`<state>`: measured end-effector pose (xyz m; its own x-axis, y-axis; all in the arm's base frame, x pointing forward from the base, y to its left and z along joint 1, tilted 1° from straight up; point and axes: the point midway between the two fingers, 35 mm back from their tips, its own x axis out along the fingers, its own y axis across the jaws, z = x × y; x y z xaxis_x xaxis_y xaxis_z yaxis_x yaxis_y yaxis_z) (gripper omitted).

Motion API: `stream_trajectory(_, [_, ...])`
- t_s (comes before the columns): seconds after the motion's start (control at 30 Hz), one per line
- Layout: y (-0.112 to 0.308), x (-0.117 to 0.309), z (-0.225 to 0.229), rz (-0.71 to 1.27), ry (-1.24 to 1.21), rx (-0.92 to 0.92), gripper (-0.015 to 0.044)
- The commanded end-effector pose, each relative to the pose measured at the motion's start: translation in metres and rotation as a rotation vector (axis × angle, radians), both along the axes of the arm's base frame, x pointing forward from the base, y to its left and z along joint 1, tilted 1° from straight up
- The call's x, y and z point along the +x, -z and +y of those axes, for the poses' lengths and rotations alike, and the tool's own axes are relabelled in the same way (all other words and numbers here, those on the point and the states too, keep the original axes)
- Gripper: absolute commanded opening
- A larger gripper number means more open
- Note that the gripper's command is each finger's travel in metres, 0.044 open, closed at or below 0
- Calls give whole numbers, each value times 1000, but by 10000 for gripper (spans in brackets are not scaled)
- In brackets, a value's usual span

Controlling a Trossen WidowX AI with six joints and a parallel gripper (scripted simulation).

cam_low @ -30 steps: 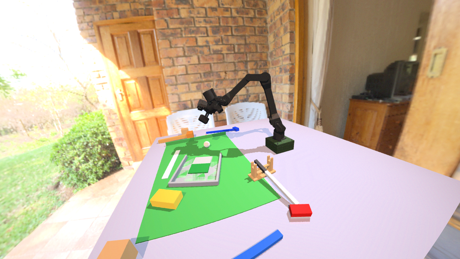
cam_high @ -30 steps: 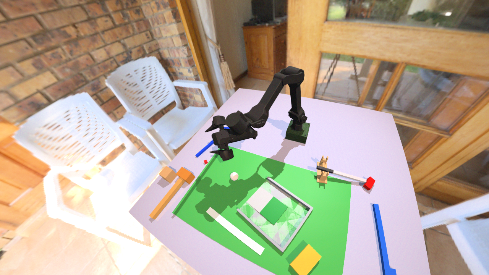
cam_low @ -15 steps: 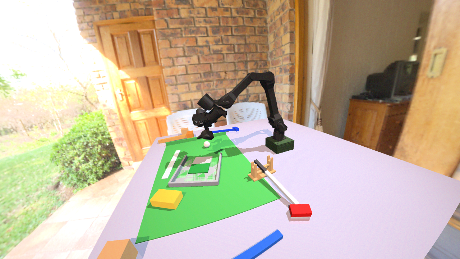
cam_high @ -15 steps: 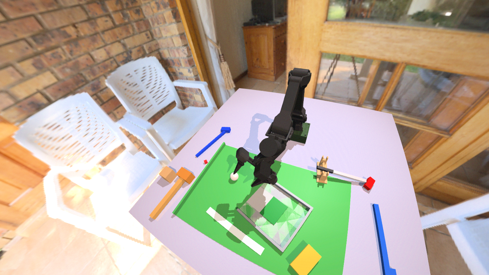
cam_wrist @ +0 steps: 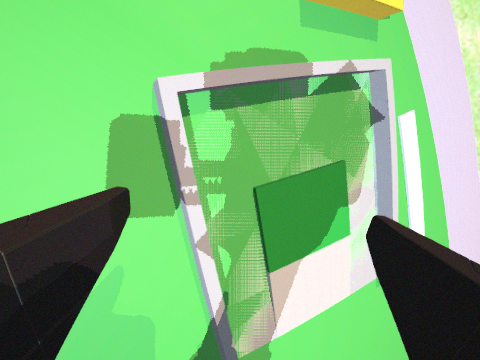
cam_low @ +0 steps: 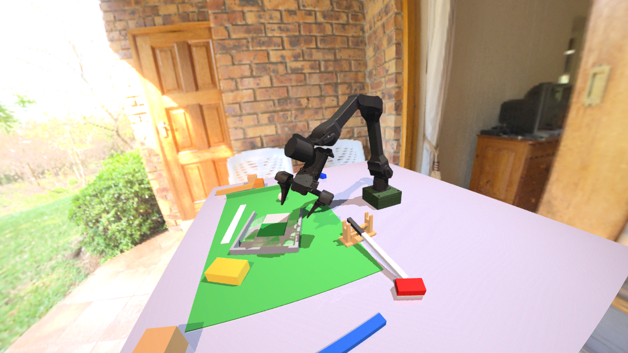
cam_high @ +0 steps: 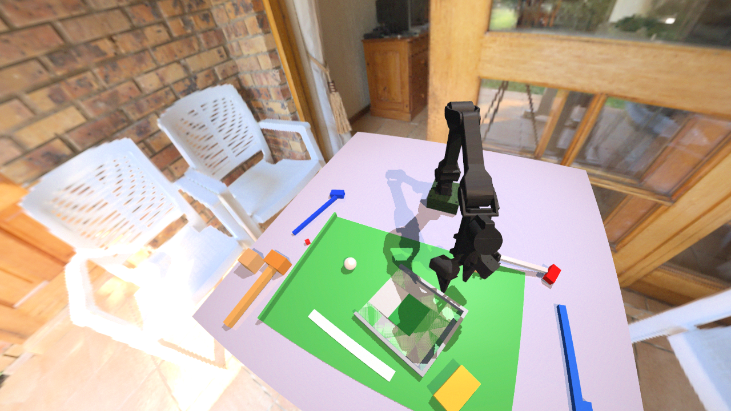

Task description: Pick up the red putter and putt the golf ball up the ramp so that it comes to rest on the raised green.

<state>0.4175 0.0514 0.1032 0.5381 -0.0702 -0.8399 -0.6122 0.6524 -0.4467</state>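
The red putter's head (cam_high: 551, 274) (cam_low: 410, 287) is on the table's right side. Its white shaft (cam_high: 521, 262) (cam_low: 386, 259) runs to a black grip resting on a wooden stand (cam_low: 347, 239); my gripper hides the stand in the top view. The white golf ball (cam_high: 350, 264) (cam_low: 279, 197) sits on the green mat, partly behind a finger in the exterior view. The pale ramp (cam_high: 380, 298) (cam_low: 277, 216) (cam_wrist: 315, 285) leads to the dark raised green (cam_high: 409, 314) (cam_low: 271, 229) (cam_wrist: 305, 215). My gripper (cam_high: 454, 284) (cam_low: 296, 210) (cam_wrist: 252, 213) is open and empty, above the ramp and green.
A low grey wall (cam_high: 389, 343) (cam_low: 263, 251) (cam_wrist: 185, 84) surrounds the green on three sides. A yellow block (cam_high: 456, 388) (cam_low: 225, 270) and white strip (cam_high: 350, 345) (cam_low: 233, 223) (cam_wrist: 412, 170) are on the mat. An orange mallet (cam_high: 250, 296) and blue mallet (cam_high: 314, 215) lie left.
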Motion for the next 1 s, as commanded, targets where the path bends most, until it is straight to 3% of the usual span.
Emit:
stream_trajectory(0.0, [2,-24,47,89,-163,37,440])
stream_trajectory(0.2, [11,-68,110,226,-386,55,440])
stream_trajectory(0.5, [31,-139,154,475,-674,-16,440])
stream_trajectory(0.97, [57,-139,156,481,-680,-17,440])
